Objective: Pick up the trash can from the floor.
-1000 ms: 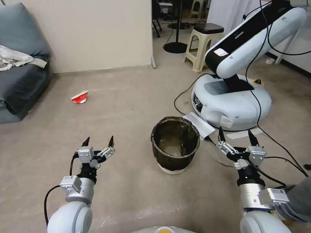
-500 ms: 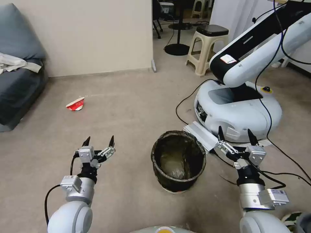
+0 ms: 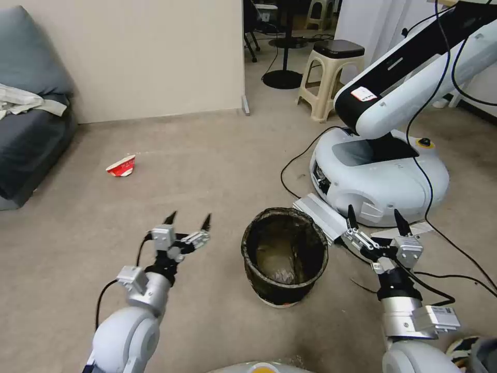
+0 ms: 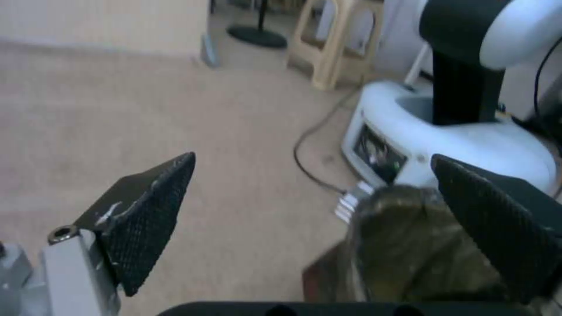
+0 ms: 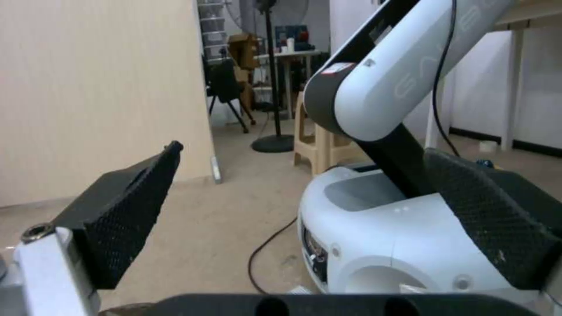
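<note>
The trash can [image 3: 284, 255] stands on the floor [image 3: 207, 171] between the 2 wide-open, empty grippers, just right of the left gripper [image 3: 187, 219] and left of the right gripper [image 3: 374, 217], so I would lower one finger inside the rim.

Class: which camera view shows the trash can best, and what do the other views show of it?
The head view: the whole trash can stands on the floor, rim, liner and base visible. The left wrist view shows part of its lined rim, partly behind a finger of that gripper. The right wrist view looks past it.
</note>
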Available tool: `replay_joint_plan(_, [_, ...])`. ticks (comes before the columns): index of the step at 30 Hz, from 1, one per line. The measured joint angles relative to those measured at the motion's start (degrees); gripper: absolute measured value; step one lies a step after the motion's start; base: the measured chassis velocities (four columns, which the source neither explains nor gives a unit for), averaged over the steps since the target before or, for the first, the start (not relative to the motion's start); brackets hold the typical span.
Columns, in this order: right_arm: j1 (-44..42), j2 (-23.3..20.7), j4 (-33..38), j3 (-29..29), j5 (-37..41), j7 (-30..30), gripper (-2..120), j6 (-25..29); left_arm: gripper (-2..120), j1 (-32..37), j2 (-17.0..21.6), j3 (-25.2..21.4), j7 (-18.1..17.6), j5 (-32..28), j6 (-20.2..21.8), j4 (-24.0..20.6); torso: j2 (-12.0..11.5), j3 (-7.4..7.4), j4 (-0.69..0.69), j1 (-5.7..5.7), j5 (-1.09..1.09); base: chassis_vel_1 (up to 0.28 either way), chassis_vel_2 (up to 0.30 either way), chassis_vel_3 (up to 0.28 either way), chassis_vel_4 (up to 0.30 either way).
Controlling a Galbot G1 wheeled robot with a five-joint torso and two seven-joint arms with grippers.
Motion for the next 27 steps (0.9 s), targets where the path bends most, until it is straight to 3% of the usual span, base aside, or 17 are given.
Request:
replay_joint_plan(1, [0.0, 0.0, 0.0, 0.0, 0.0, 0.0, 100, 0.0, 100, 0.0, 0.0, 0.0, 0.0, 0.0, 0.0, 0.0, 0.0, 0.0, 0.0, 0.0, 0.0, 0.0, 0.0, 0.0, 0.0])
replay_joint_plan(4, [-0.2, -0.1, 0.2, 0.1, 0.0, 0.0, 100, 0.0, 100, -2.5, 1.0, 1.4, -2.2, -3.7, 5.8, -0.3, 0.0, 0.0, 0.0, 0.0, 0.0, 0.0, 0.0, 0.0, 0.0])
replay_joint_plan(8, [-0.5, -0.1, 0.5, 0.2, 0.0, 0.0, 100, -0.1, 100, -4.7, 1.6, 3.5, -4.6, -7.3, 10.1, -0.6, 0.0, 0.0, 0.01, 0.0, 0.0, 0.0, 0.0, 0.0, 0.0])
replay_joint_plan(27, [-1.8, 0.0, 1.1, 0.0, -0.9, -0.2, 100, 0.0, 100, -12.0, 2.7, 9.4, -9.5, -12.2, 15.1, 3.6, 0.0, 0.0, 0.01, 0.0, 0.0, 0.0, 0.0, 0.0, 0.0])
